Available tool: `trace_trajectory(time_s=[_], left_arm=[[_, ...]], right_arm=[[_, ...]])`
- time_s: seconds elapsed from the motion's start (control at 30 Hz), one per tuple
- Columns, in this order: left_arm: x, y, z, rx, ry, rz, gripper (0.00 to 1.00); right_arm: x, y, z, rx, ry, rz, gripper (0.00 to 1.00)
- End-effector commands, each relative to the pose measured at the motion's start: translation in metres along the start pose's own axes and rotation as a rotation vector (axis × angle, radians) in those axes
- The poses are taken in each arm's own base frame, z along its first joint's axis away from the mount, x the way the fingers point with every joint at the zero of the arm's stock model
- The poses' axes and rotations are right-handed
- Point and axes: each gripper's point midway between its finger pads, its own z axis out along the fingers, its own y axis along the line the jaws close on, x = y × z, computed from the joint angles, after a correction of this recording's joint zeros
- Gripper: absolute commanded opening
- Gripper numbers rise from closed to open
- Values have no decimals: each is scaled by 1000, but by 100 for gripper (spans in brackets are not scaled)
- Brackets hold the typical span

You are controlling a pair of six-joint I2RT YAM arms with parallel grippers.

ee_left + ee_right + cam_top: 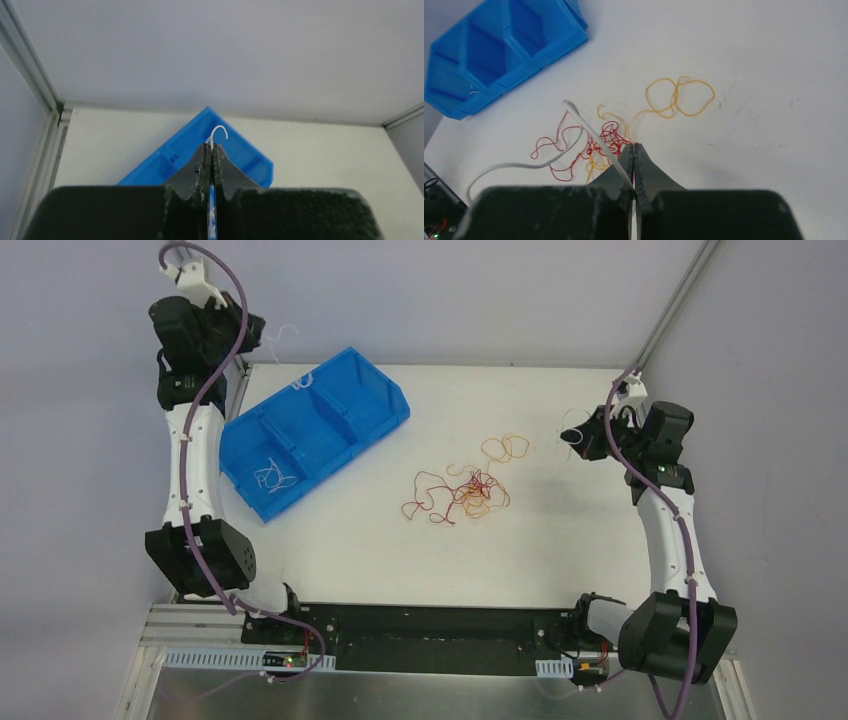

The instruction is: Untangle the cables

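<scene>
A tangle of thin red and orange-yellow cables (pixel 470 490) lies at the table's middle, also in the right wrist view (pixel 599 142). An orange-yellow cable in loops (pixel 510 447) lies just beyond it and shows in the right wrist view (pixel 679 97). My left gripper (pixel 262 332) is raised at the far left, above the far end of the blue bin. It is shut (pixel 210 145) on a white cable whose curled end (pixel 219 126) sticks out past the tips. My right gripper (pixel 572 437) is right of the tangle, shut (pixel 634 146) on another white cable (pixel 531 165) that trails left.
A blue bin with three compartments (pixel 345 375) stands slanted at the far left; white cables lie in its near compartment (pixel 270 478) and one hangs over its far rim (pixel 300 383). Walls and a metal rail bound the table's back and right.
</scene>
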Motion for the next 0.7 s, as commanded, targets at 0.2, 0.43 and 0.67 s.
trace_trajectory(time_s=[0.2, 0.43, 0.67], left_arm=[[91, 43, 7, 43, 178, 44, 0], [82, 68, -24, -7, 198, -1, 0], [95, 92, -65, -42, 273, 13, 0]], right_arm=[[-81, 103, -23, -290, -84, 36, 0], [-105, 159, -26, -417, -93, -1, 0], [-121, 198, -20, -500, -93, -27, 0]])
